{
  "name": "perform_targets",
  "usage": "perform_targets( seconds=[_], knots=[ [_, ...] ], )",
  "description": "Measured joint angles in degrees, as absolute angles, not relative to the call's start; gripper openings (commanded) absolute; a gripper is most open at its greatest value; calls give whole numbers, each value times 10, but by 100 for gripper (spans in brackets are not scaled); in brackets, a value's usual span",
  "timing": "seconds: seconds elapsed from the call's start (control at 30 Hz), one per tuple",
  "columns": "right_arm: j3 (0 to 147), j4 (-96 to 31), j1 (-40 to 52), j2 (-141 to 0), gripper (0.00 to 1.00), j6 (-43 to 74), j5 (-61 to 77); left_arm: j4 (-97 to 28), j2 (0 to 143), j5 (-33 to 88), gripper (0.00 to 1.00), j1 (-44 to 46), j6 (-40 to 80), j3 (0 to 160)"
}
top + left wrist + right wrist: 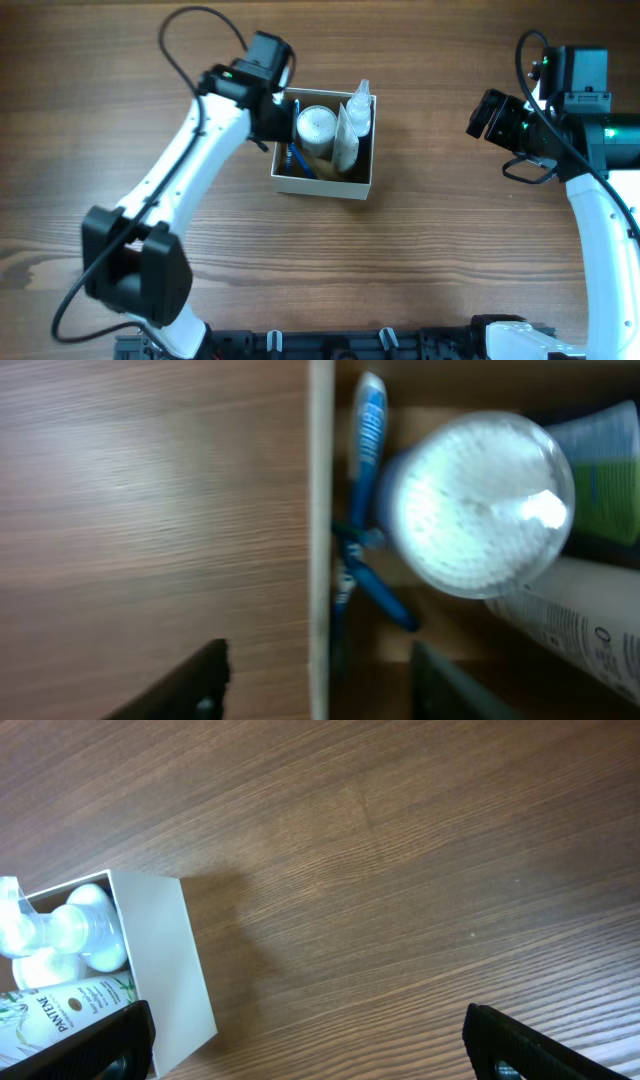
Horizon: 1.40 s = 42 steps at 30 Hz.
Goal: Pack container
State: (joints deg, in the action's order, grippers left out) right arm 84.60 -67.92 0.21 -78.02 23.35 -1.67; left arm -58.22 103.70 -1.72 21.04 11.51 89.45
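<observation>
The wooden table (450, 250) fills the overhead view. The left arm (190, 150) reaches from the near left corner toward the middle of the tabletop. The right arm (600, 230) stands along the right edge.

The container (325, 188) sits about mid-table, slightly toward the far edge, open side up.

The left gripper (275, 125) is at the container's left wall. In its wrist view its jaws are apart and straddle that wall (320, 510). One finger (190, 680) is over the bare wood and the other is inside the box.

The right gripper (480, 115) hangs over bare wood well to the right of the container, with its jaws spread wide and nothing between them.

Inside the container:
- A white tube (345, 140) stands against the right side.
- A round jar (316, 125) with a pale speckled top is beside the tube.
- A pump bottle (361, 105) is in the far right corner.
- A blue-handled tool (297, 160) lies along the left wall.
</observation>
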Motion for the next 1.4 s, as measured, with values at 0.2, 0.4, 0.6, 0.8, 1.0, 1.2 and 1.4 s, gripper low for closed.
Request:
perform_targets(
  seconds=[0.2, 0.4, 0.6, 0.8, 1.0, 1.2, 1.4],
  knots=[
    [846, -679, 2, -780, 100, 234, -17, -618, 942, -23, 100, 169, 128, 915],
    [846, -679, 2, -780, 100, 234, -17, -659, 832, -23, 100, 172, 128, 921],
    [846, -679, 2, -780, 100, 234, -17, -673, 772, -23, 100, 175, 129, 921],
    [846, -679, 2, -780, 100, 234, -17, -706, 760, -26, 100, 175, 130, 922],
    [846, -679, 2, -780, 100, 234, -17, -636, 749, -32, 100, 175, 109, 900],
    [846, -678, 2, -780, 100, 234, -17, -528, 648, -21, 100, 159, 88, 756],
    [846, -679, 2, -780, 100, 234, -17, -457, 506, 23, 100, 79, 83, 570]
  ],
)
